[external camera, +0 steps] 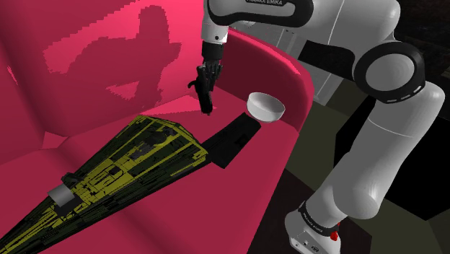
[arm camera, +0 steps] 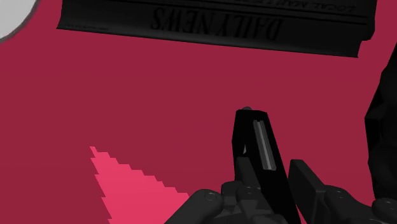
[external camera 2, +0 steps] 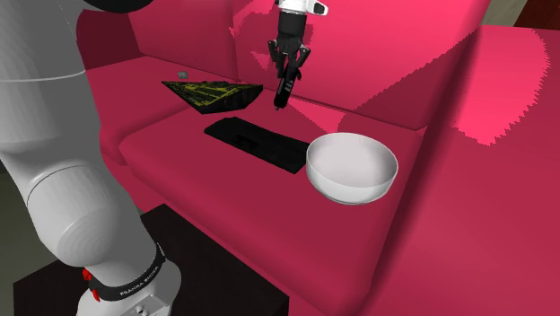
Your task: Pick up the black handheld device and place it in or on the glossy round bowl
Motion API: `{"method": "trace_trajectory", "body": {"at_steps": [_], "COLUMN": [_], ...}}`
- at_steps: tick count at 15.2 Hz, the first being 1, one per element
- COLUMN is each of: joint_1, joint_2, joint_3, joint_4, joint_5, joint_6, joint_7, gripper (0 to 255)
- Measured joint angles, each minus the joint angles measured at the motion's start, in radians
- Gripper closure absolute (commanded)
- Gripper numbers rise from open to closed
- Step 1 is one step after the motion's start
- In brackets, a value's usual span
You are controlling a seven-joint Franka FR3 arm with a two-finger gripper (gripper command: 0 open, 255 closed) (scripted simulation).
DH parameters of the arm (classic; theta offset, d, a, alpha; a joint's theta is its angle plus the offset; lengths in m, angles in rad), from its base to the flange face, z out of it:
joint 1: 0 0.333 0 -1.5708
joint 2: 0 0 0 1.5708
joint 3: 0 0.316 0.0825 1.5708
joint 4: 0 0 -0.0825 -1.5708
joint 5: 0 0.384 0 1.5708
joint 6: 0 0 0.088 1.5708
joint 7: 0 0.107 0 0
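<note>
My black gripper (external camera: 208, 85) is shut on a slim black handheld device (external camera: 206, 99), which hangs point-down above the red sofa seat (external camera: 166, 209). In the second exterior view the gripper (external camera 2: 286, 76) holds the device (external camera 2: 282, 95) over the back of the seat, behind a flat black newspaper. The wrist view has the device (arm camera: 259, 153) clasped between the fingers of the gripper (arm camera: 272, 175), with a pale strip along its face. A glossy white round bowl (external camera: 265, 107) stands on the seat near the sofa's armrest, to the shoulder view's right of the gripper; it is empty (external camera 2: 351, 167).
A black newspaper (external camera 2: 256, 142) headed "Daily News" (arm camera: 216, 25) lies flat between gripper and bowl. A long yellow-and-black wedge-shaped model (external camera: 115, 173) lies on the seat at the shoulder view's left. The sofa's backrest (external camera: 86, 65) rises behind, and the armrest (external camera: 299, 79) stands by the bowl.
</note>
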Motion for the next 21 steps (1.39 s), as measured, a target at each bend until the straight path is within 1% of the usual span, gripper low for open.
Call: {"method": "trace_trajectory", "body": {"at_steps": [13,15,18,21], "joint_1": [0.001,-0.014,-0.049,-0.085], "joint_2": [0.03,0.007,-0.063,-0.101], "joint_3": [0.001,-0.009,-0.033,-0.062], "joint_4": [0.213,0.193,0.109,0.069], "joint_5": [-0.001,-0.002,-0.005,-0.011], "joint_6": [-0.183,-0.187,-0.176,-0.175], "joint_7": [0.008,-0.016,-0.075,-0.14], "gripper": [255,255,255,255]}}
